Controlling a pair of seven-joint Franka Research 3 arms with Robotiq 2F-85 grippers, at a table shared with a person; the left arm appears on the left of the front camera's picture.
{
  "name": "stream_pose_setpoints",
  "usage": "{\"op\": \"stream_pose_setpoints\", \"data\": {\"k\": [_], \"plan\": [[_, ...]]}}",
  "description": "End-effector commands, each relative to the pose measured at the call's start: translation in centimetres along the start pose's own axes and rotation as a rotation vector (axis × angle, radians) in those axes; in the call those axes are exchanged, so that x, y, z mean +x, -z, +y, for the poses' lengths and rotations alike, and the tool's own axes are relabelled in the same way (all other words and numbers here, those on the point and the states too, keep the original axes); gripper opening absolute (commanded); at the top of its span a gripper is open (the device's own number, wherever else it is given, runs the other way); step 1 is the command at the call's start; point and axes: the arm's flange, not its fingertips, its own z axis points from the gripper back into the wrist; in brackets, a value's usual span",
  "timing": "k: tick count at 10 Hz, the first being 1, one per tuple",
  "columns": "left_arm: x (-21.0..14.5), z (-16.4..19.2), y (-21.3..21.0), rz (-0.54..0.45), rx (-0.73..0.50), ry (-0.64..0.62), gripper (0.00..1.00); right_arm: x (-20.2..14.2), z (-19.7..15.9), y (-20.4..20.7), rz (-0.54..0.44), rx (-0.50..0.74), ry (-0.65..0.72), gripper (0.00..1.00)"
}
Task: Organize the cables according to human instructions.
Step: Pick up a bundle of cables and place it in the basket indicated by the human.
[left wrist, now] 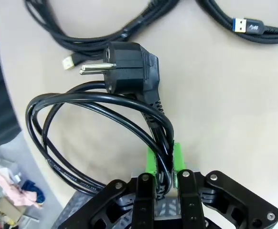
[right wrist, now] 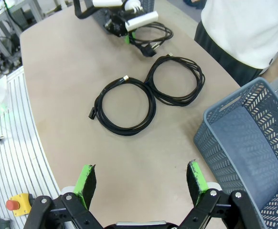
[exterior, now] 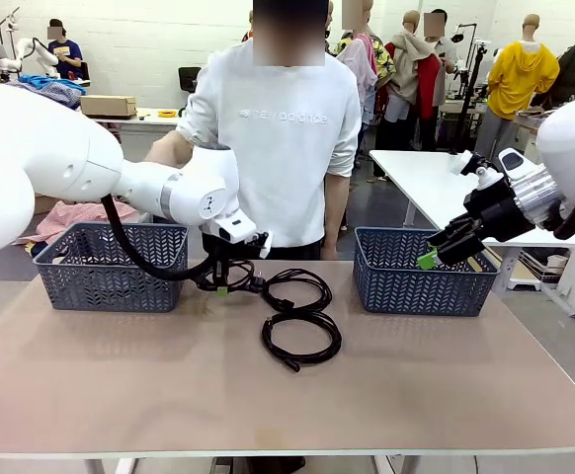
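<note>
My left pincer (left wrist: 164,164) pinches one plugged cable (left wrist: 129,67) near the desk's (exterior: 120,385) far edge. Right pincer (right wrist: 141,176) spread, holding nothing. Two coils (right wrist: 101,112) lie mid-desk; sorting barely begun, I judge.

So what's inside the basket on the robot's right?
The right basket shows just its bare lattice floor, nothing lying on it. Its near corner is hidden behind the right gripper.

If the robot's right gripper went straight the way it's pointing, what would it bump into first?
The right gripper would probably hit bare table just short of the nearest coiled cable. Depth is unclear, so it might clip that cable instead.
</note>
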Motion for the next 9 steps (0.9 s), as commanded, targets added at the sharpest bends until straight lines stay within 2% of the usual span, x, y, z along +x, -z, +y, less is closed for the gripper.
{"op": "stream_pose_setpoints", "data": {"k": [1,3,5,9], "plan": [[0.1,0.0,-3.9,-0.012,0.049,-0.018,0.00,0.1,-0.3,0.1,-0.035,0.014,-0.019,1.00],[-1.3,-0.1,-8.5,-0.031,0.080,-0.063,0.00,0.1,-0.3,0.1,-0.035,0.014,-0.019,1.00],[-4.4,-0.6,-12.9,-0.049,0.139,-0.125,0.00,0.1,-0.3,0.1,-0.035,0.014,-0.019,1.00],[-13.2,-2.1,-16.8,-0.052,0.206,-0.304,0.00,0.1,-0.3,0.1,-0.035,0.014,-0.019,1.00]]}}
